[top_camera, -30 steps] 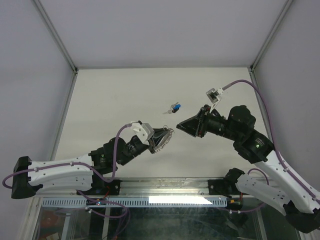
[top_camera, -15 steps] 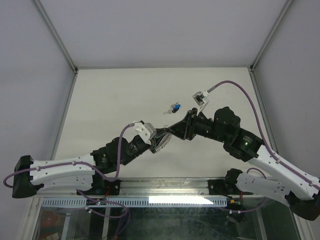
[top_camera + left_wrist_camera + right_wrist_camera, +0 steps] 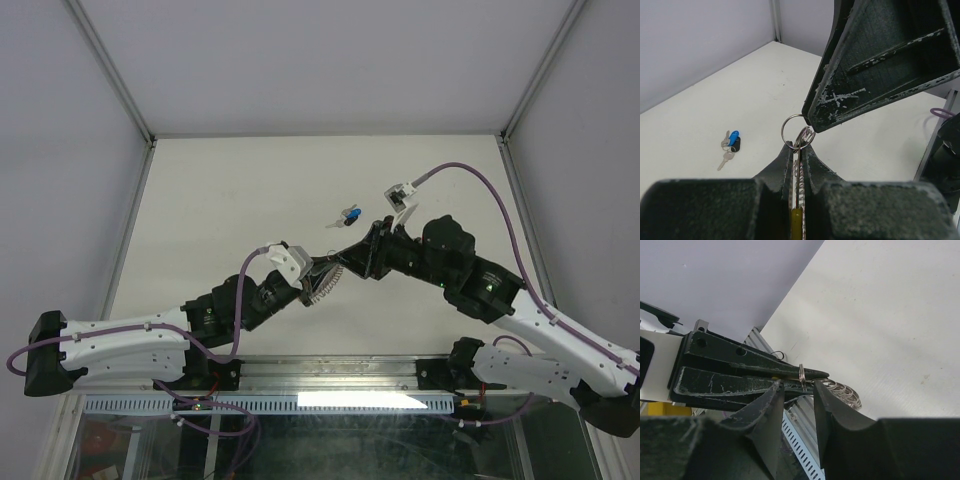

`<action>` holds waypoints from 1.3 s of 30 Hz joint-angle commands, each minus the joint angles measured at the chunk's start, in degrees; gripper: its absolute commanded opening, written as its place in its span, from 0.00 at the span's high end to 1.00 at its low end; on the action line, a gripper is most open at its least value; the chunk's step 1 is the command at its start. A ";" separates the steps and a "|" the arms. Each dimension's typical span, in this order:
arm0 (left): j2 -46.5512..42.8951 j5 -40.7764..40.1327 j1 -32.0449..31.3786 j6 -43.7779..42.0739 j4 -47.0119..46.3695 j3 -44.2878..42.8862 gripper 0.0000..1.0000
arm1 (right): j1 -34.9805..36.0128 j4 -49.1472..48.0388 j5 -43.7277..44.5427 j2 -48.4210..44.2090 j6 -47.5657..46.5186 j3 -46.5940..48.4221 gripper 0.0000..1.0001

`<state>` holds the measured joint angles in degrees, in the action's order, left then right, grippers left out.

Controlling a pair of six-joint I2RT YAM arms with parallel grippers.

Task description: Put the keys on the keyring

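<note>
My left gripper (image 3: pixel 333 270) is shut on the keyring (image 3: pixel 321 286), a whitish ribbed ring held edge-on between its fingers (image 3: pixel 798 175), with the yellow segment (image 3: pixel 797 222) near the palm. A small silver split ring (image 3: pixel 792 129) sticks out at the fingertips. My right gripper (image 3: pixel 347 261) is open, and its jaws stand on either side of that small ring (image 3: pixel 802 375) at the left gripper's tip. The ribbed coil (image 3: pixel 844 389) shows just beyond. The keys (image 3: pixel 349 215), one with a blue head, lie on the table behind the grippers. They also show in the left wrist view (image 3: pixel 730 145).
The white table (image 3: pixel 230 200) is bounded by grey walls and metal frame posts (image 3: pixel 130 215). A slotted metal rail (image 3: pixel 340 375) runs along the near edge. The right arm's purple cable (image 3: pixel 480 175) arcs above its wrist.
My right arm has swung left from a gap away until its jaws straddle the left gripper's tip. The left gripper and the keys have stayed in place.
</note>
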<state>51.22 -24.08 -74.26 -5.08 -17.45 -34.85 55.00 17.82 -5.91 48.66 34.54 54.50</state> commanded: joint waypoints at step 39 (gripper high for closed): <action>2.19 3.98 -0.29 -7.44 6.84 -3.90 1.00 | 0.28 12.77 -1.47 6.30 -9.36 13.98 1.00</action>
<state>52.88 -21.98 -74.28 -8.91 -14.50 -36.12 55.18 28.64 -6.07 54.46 28.10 62.46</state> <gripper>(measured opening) 0.025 0.009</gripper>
